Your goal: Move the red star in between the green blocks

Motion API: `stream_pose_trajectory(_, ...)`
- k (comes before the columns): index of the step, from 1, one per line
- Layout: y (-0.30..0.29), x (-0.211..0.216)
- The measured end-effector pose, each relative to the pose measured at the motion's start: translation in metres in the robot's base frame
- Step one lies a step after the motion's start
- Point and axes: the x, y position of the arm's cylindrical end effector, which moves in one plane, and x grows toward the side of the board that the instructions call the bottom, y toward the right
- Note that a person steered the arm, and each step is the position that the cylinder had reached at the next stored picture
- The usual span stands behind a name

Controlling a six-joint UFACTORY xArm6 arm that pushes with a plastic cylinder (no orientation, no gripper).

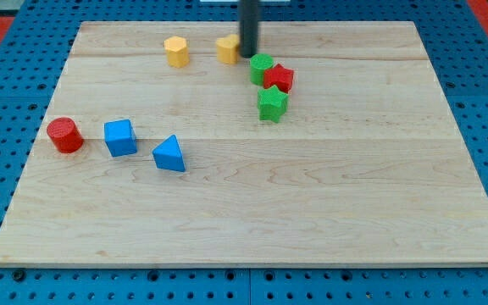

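near the board's top edge our tip has no jaws; the red star touches the green cylinder and green star, nearly wedged between them.

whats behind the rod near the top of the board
A yellow heart block sits just left of my tip; nearly all of it shows, so its shape is clear. A green round block lies just below-right.

- Worktop: all blocks lie on it.
- Red star: touches the green round block at its upper left; green star just below.
- My tip: between the yellow block and the green round block.
- Red cylinder, blue cube, blue triangle: row at the view's left.
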Motion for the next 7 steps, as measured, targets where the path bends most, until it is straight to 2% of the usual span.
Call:
stream_pose_trajectory(1,-0.098,-0.005)
stream_pose_trajectory(2,-0.076,0.028)
stream_pose_trajectory(3,-0.014,0.063)
stream_pose_trajectory(4,0.010,0.064)
stream_pose_trajectory(7,0.025,0.028)
